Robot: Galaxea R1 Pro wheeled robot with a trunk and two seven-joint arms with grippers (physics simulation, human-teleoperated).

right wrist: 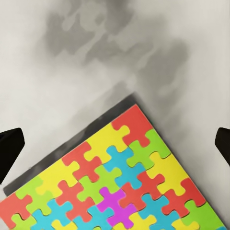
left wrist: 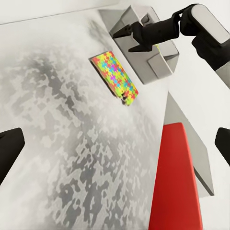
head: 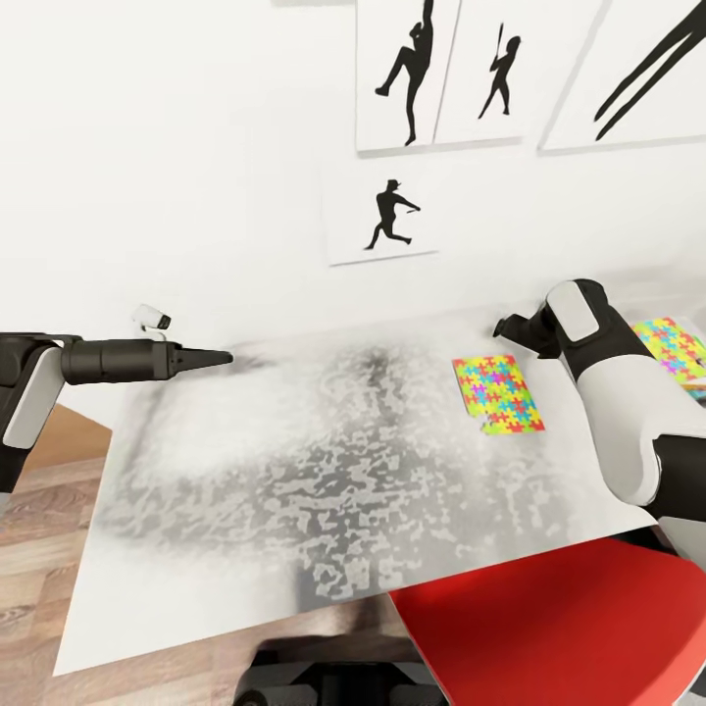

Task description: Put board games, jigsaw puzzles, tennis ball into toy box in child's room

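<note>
- Pale grey and mottled, the bench (head: pixel 294 471) spreads across the head view under a white wall hung with black sports silhouette prints (head: pixel 392 211).
- Red chair seat (head: pixel 549 628) sits at the bench's near edge, below the right arm.
- One jigsaw puzzle (head: pixel 498 394) lies flat on the bench, right of centre; a second puzzle board (head: pixel 672 345) shows partly behind the right arm.
- Light grey toy box (left wrist: pixel 143 52) stands on the bench beyond the first puzzle, seen from the left wrist.
- Right claw (left wrist: pixel 125 39) hovers over the bench with its fingers spread; its own camera looks down on the jigsaw puzzle's corner (right wrist: pixel 120 182), which lies between the fingertips and apart from them.
- Left claw (head: pixel 221 359) hangs over the bench's far left, well apart from the puzzle, fingers spread and holding nothing.
</note>
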